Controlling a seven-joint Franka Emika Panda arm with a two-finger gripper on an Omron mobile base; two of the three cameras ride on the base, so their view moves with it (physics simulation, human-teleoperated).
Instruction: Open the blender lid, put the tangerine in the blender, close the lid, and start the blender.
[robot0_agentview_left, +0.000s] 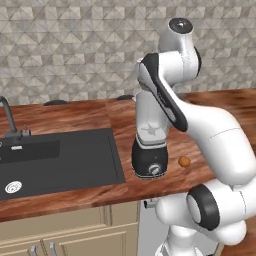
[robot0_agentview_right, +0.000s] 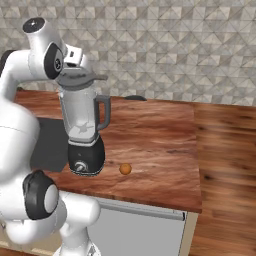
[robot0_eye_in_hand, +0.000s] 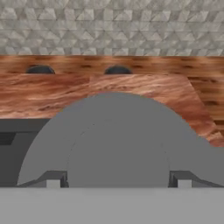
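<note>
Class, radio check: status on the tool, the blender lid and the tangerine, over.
Tool open, tips straddling the blender lid. Lid on the blender jar. Tangerine on the counter right of the base, untouched. Nothing in the way.

The wooden counter (robot0_agentview_right: 160, 150) carries the blender (robot0_agentview_right: 85, 130) and tangerine (robot0_agentview_right: 125, 169).

The back wall (robot0_agentview_right: 165, 45) is covered with small grey and beige tiles in a triangle pattern. Under it runs a bench (robot0_agentview_right: 160, 145) of reddish-brown wood with a strong grain. A dark rectangular sink (robot0_agentview_left: 60, 160) is set into the bench on the left side, with a dark tap (robot0_agentview_left: 9, 117) behind it and a round metal drain (robot0_agentview_left: 13, 187) in its floor. Below the bench are cream cabinet doors (robot0_agentview_left: 65, 230). At the right end, a wooden floor (robot0_agentview_right: 225, 190) is visible. The light is soft and even.
</note>
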